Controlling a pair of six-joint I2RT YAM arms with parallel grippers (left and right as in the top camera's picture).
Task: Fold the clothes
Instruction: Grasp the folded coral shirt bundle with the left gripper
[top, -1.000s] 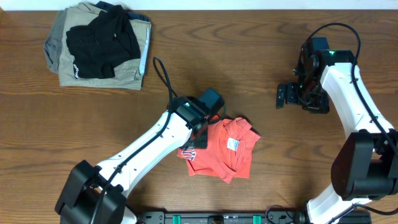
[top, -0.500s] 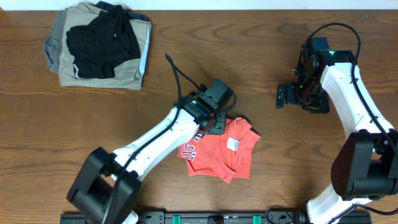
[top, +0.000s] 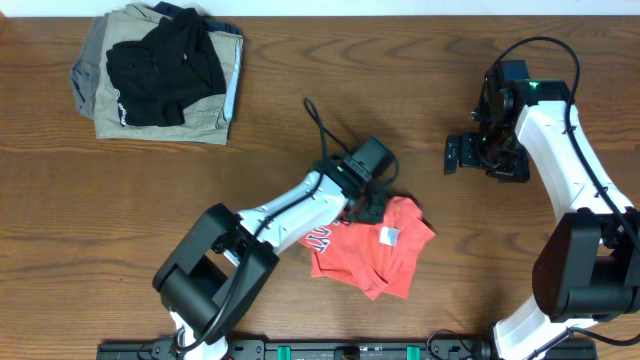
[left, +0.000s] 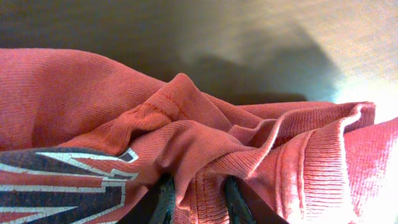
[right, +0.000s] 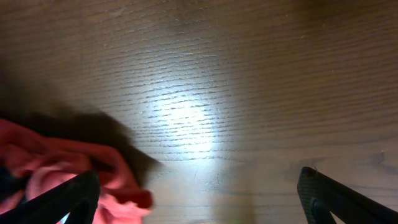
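A: Overhead view, first entry?
B: T-shirt (top: 375, 258), red-orange, crumpled, lower centre of the tabletop (top: 300, 120), small white label facing up. Left gripper (top: 366, 207) at the T-shirt's upper-left edge, touching the cloth. Right gripper (top: 456, 154) at right of frame, well apart from the T-shirt, over bare wood. Pile (top: 160, 75) of khaki and black garments, upper left.
A: Left wrist view?
B: T-shirt (left: 186, 118) fills most of the frame, with lettering (left: 56, 183) at lower left. Left gripper (left: 198, 200) at the bottom edge, jaws part open around a ribbed fold of the T-shirt.
A: Right wrist view?
B: Right gripper (right: 199, 196), jaws spread wide, only tabletop (right: 249, 74) between them. Edge of the T-shirt (right: 43, 165) at lower left, beside the finger in that corner.
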